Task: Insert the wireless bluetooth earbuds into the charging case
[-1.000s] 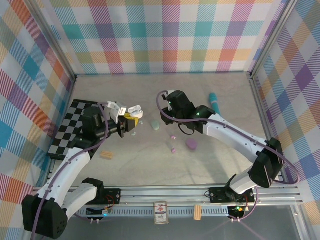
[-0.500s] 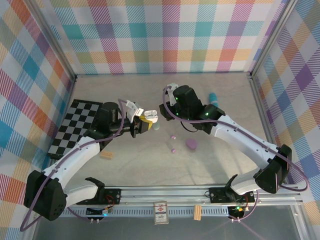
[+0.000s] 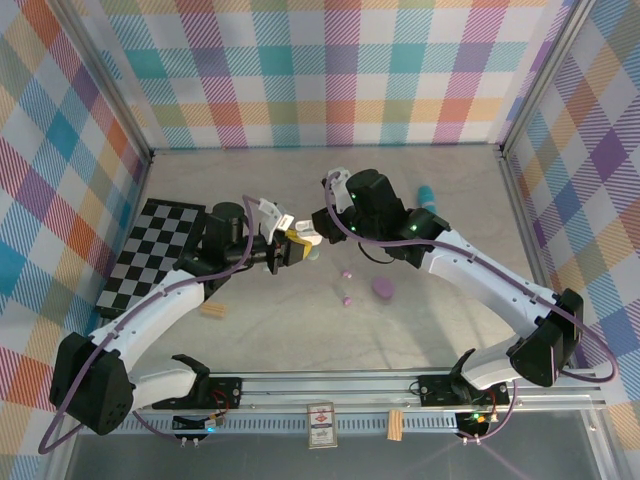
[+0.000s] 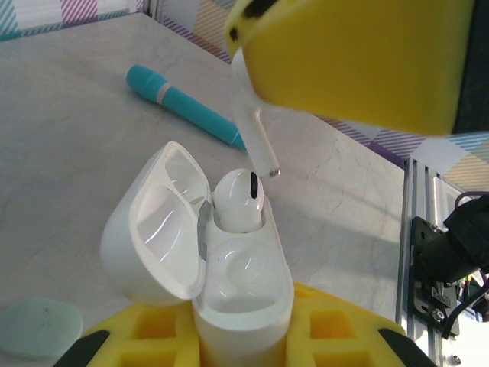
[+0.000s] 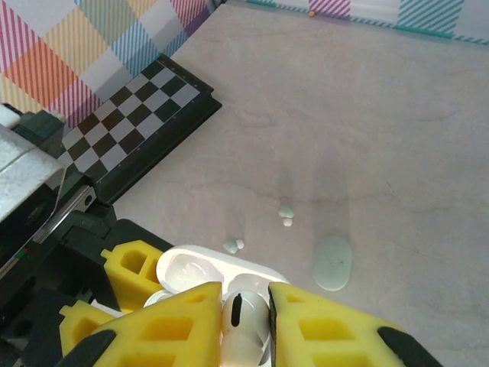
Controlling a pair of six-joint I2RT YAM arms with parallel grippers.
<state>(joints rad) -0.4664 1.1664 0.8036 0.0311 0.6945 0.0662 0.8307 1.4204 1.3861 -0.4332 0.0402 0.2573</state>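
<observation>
Pale marbled tabletop [image 3: 290, 345] lies between pastel checked walls [image 3: 330, 70]. The held earbud [image 5: 243, 321], glossy white, is pinched in the narrow gap between the right gripper's [image 5: 244, 294] yellow foam pads. From the left wrist its head is hidden and a thin stem hangs just above the charging case [image 4: 237, 306]. The seated earbud [image 4: 238, 200] stands in the far socket, beside a shiny hollow one. The left gripper [image 3: 290, 250] clamps the smooth case, lid hinged open. Farther off lie pink buds [image 3: 347, 273], too small to make out, a purple pebble [image 3: 383, 289], a mint pebble [image 5: 332, 264] and a teal cylinder [image 4: 183, 103].
</observation>
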